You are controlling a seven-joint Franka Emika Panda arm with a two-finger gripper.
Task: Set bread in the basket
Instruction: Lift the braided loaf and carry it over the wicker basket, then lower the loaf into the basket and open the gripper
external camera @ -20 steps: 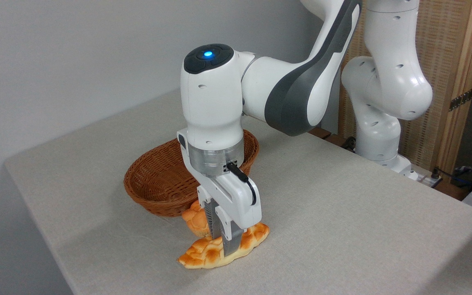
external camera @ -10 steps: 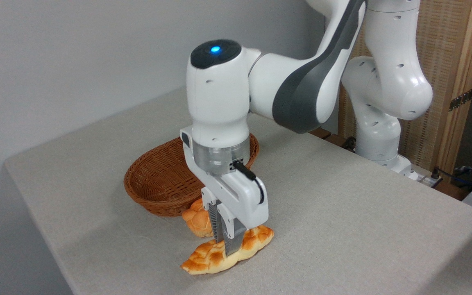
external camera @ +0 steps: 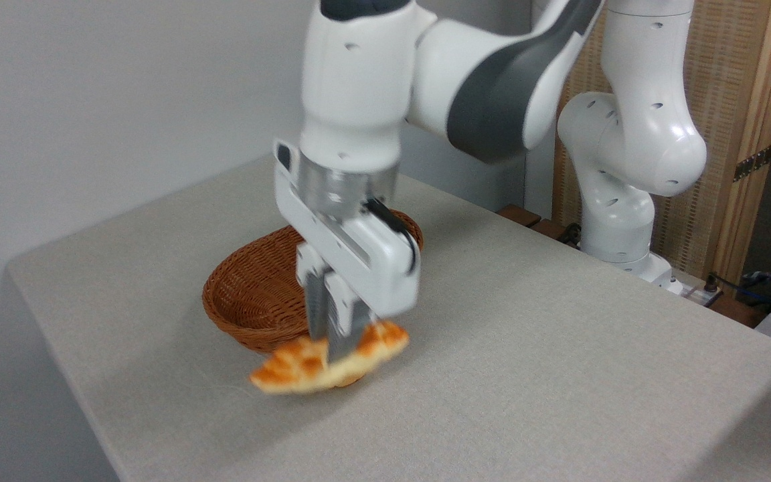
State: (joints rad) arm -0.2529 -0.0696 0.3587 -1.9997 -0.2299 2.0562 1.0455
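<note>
bread's (external camera: 292,367) off the table (external camera: 559,348) now, a half second ago it was lying flat and i was only clamped on it. my gripper (external camera: 333,348) is pinched on its middle, loaf hanging level-ish, left tip drooping a touch, the whole thing blurred with motion. i've swung it left and up, just in front of the basket's (external camera: 251,294) near rim, not over it yet. basket looks empty. the little bun is hidden behind the loaf. next, i reckon: carry it further back over the rim before letting go.
</note>
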